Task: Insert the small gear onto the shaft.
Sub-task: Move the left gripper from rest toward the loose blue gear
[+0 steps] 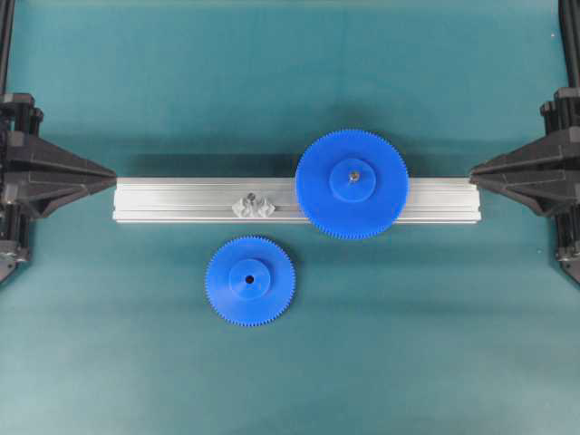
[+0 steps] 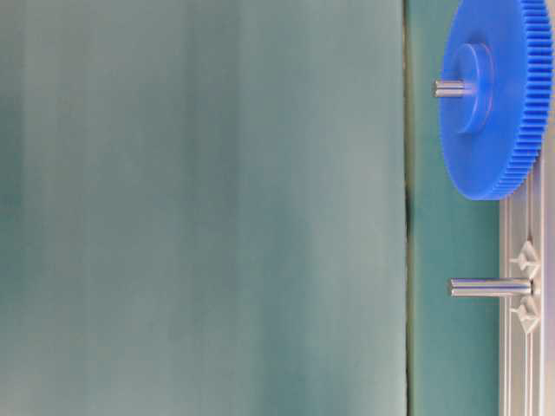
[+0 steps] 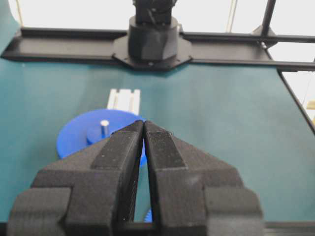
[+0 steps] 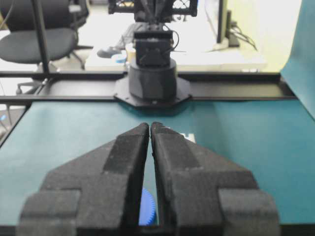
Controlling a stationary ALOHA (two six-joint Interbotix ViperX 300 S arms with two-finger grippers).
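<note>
Awaiting pickup: small blue plastic toothed gear (image 1: 250,281), at 6 o'clock of thin silvery metal shaft (image 1: 251,199); left gripper (image 3: 143,129) and right gripper (image 4: 149,129) closed, empty; next, spread and grasp.

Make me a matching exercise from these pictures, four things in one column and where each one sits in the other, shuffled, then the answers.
Things:
1. small blue plastic gear
2. large blue plastic gear
3. thin silvery metal shaft
4. left gripper

Places or states:
A. bare, standing up from the aluminium rail
B. flat on the teal mat
C. fingers closed, empty
D. on its own pin on the rail

Pairs: 1-B, 2-D, 3-A, 4-C
</note>
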